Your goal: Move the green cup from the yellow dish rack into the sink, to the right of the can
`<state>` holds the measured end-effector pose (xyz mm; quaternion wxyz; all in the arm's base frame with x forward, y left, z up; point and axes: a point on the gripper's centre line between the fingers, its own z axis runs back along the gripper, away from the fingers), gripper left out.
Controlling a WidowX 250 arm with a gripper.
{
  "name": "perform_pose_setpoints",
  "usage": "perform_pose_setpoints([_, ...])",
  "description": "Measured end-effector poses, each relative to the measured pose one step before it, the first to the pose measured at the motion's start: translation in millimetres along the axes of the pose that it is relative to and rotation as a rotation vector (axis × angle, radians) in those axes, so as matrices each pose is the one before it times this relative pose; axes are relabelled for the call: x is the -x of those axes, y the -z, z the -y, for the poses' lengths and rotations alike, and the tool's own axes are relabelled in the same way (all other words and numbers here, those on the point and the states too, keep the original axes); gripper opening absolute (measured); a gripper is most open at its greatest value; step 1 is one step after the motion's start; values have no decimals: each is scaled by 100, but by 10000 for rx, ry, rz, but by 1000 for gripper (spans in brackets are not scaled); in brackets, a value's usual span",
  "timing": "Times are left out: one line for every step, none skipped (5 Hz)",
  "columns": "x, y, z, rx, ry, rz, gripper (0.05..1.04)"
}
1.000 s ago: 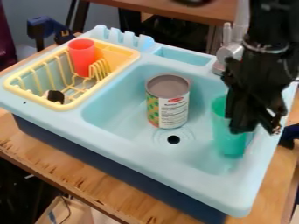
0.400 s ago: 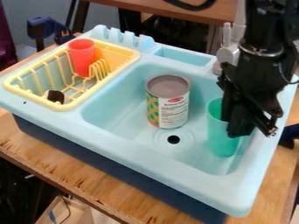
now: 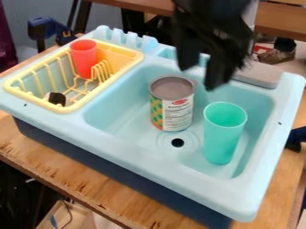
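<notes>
Green cup [image 3: 221, 136], upright in sink [image 3: 119, 120] w/ long axis approx. vert., near can [image 3: 173, 107] on its R side, down & to R of gripper [image 3: 201, 77] in cam view, jaws spread.

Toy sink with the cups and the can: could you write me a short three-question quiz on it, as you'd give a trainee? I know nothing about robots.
1. True or false: the red cup stands in the yellow rack.
2. Multiple choice: what stands in the basin along with the green cup? A) a plate B) a can C) a sponge
3. Fill in the blank, "apart" or "together": the two fingers of the black gripper are ____.

Key: 1. True; 2. B; 3. apart.
</notes>
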<state>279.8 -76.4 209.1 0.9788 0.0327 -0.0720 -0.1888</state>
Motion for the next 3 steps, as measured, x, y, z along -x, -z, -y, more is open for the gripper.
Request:
perform_pose_setpoints([3880,-3566,-2700,-277,-2519,-122,1011])
perform_pose_setpoints([2672,-69,-3004,-410,-1873,-484,1005])
perform_pose_setpoints([423,1121,-3188,-189,-884,-470,1005])
